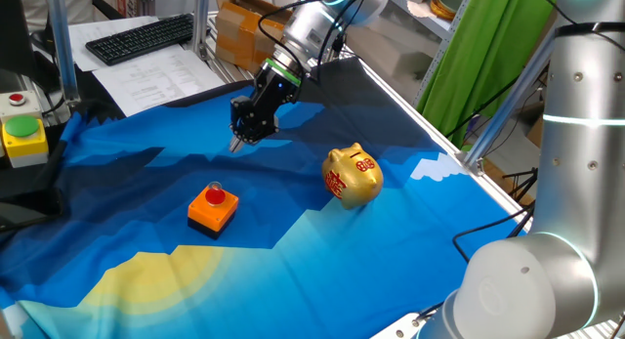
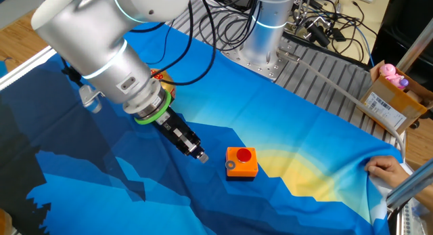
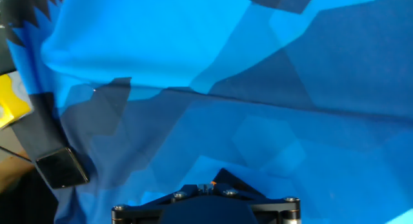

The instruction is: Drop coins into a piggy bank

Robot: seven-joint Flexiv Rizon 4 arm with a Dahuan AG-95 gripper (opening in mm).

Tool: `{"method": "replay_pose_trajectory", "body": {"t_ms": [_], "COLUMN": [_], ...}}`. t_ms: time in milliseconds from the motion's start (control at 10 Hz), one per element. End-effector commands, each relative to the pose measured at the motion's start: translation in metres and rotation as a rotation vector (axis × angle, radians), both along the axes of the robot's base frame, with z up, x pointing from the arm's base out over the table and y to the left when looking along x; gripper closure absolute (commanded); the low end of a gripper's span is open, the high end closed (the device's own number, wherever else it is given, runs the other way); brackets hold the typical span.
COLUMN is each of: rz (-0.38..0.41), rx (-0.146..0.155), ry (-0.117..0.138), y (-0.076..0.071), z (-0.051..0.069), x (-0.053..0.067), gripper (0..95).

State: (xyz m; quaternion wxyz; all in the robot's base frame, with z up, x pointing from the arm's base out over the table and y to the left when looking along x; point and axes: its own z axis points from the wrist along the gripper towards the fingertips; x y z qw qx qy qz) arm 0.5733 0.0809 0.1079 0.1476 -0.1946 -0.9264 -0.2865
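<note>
The gold piggy bank (image 1: 352,178) with red markings stands on the blue cloth (image 1: 293,261), right of centre. In the other fixed view only a gold and red sliver of it (image 2: 158,76) shows behind the arm. My gripper (image 1: 237,142) hangs low over the cloth to the left of and behind the pig, well apart from it. It also shows in the other fixed view (image 2: 201,156) and the hand view (image 3: 205,185). Its fingers are together, with nothing pinched at the silvery tips. A small silvery ring, seemingly a coin, lies loose on the orange block.
An orange block with a red top (image 1: 213,206) sits in front of the gripper and shows in the other fixed view (image 2: 241,161). A yellow button box (image 1: 21,134) and keyboard (image 1: 142,36) lie off the cloth. A second arm (image 1: 576,134) stands right. A person's hand (image 2: 385,168) holds the cloth's edge.
</note>
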Motion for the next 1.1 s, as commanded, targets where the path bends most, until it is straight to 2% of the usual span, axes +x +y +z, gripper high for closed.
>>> {"method": "replay_pose_trajectory", "body": {"t_ms": [100, 200, 300, 400, 500, 800, 900, 1100], "rz": [-0.003, -0.002, -0.015, -0.034, -0.040, -0.015, -0.032, -0.052], "rx": [0.001, 0.005, 0.023, 0.019, 0.001, 0.014, 0.035, 0.026], "ry": [-0.019, -0.025, -0.028, -0.034, -0.041, -0.042, -0.042, -0.019], "y": [-0.0003, -0.0003, -0.0003, -0.0003, -0.0003, -0.0003, -0.0003, -0.0003], "z": [0.0003, 0.0003, 0.0003, 0.0003, 0.0003, 0.0003, 0.0003, 0.0003], "x": [-0.0010, -0.0010, -0.0010, -0.0010, -0.0010, -0.0010, -0.0010, -0.0010], "gripper": [95.0, 95.0, 95.0, 95.0, 95.0, 95.0, 95.0, 95.0]}}
